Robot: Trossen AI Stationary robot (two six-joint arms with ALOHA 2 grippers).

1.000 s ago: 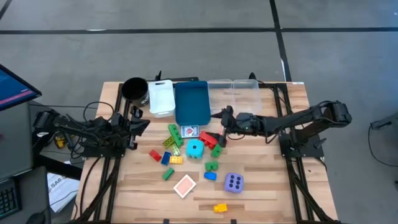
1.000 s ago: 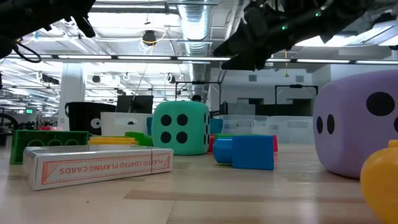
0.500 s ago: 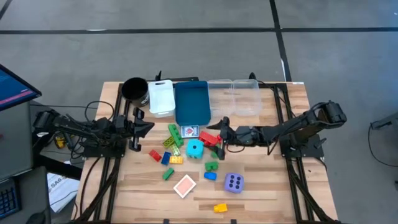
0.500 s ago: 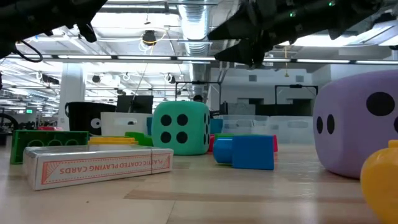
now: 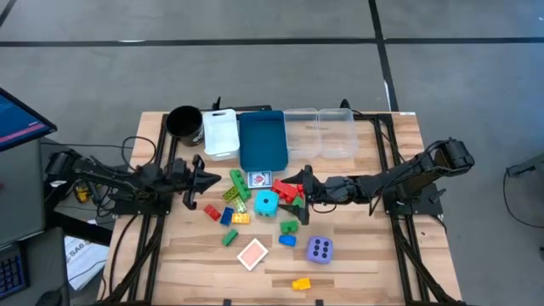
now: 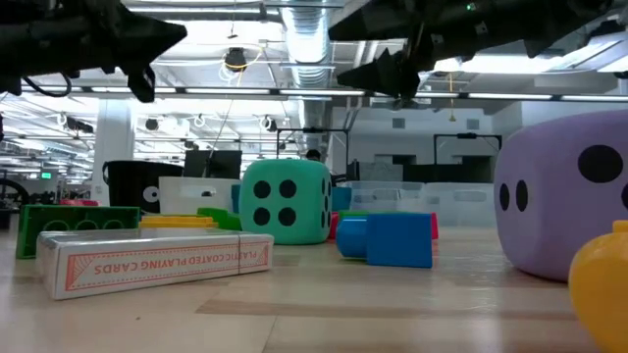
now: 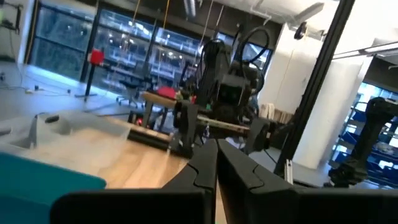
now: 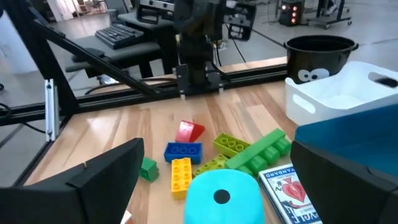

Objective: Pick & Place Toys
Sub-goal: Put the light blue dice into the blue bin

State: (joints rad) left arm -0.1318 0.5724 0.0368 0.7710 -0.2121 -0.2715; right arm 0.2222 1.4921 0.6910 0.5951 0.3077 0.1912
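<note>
Right tool [image 5: 299, 189] hangs wide open right over the red bricks [image 5: 287, 190], cyan die [image 5: 266, 204] just past it (left tool [image 5: 206, 180], pinched closed, sits farther off).

Wood-plank table [image 5: 365, 263], glossy plastic bricks [image 5: 235, 197], soft dice [image 5: 319, 249]

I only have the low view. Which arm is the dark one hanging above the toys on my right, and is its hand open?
Observer: That's the right arm. The right hand is wide open, over the red bricks beside the cyan die.
Operator: Anything in it?
Observer: No. The right wrist view shows it empty, with the cyan die just ahead.
Operator: And the other one?
Observer: The left hand is shut, at the left edge of the pile.
</note>
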